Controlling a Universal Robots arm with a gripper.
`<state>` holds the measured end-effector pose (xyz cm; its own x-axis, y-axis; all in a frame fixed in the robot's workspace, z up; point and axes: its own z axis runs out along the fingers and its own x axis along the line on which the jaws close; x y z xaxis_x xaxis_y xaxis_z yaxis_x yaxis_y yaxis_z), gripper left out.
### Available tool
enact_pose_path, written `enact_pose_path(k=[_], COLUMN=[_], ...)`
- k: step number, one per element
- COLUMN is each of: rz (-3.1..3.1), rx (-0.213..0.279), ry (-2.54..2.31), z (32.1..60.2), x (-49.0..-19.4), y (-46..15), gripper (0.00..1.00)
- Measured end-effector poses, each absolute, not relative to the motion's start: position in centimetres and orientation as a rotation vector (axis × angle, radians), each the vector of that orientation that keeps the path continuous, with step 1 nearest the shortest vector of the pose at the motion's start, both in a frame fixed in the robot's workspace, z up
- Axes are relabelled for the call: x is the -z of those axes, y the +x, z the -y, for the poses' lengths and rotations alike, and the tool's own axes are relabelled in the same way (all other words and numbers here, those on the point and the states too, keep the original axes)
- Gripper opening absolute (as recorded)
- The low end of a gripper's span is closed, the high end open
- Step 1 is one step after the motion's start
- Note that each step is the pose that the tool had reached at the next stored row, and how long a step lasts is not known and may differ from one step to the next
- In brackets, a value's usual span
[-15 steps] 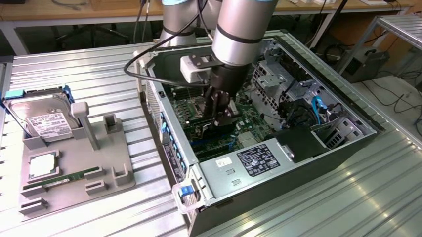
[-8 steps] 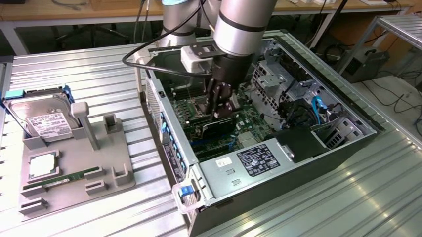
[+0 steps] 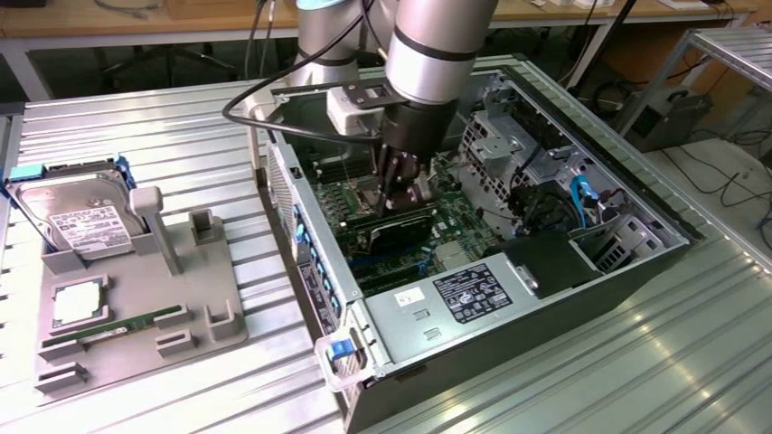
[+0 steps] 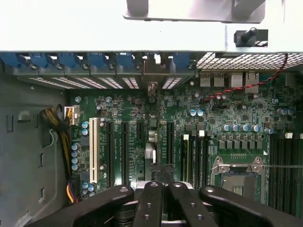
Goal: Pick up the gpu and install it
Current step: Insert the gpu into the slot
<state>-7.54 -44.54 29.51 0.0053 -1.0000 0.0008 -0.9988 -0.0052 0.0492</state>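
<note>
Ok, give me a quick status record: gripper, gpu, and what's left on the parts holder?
gripper: shut, down inside the open computer case, over the motherboard
gpu: dark card standing on edge on the motherboard, directly under the fingertips
grip on gpu: cannot tell whether the fingers clamp it or just meet its top edge
parts holder: grey, on the exterior view's left of the case
hard drive: upright in the holder
memory stick: green, lying in the holder
</note>
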Motion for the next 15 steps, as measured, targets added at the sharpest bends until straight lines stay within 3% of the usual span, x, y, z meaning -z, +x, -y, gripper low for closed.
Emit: enact_pose_path(k=[15], rz=[2.196], rx=[0.035], ry=[2.208], z=[44.3], x=[-27.4], y=[-8.0], gripper=[0.11])
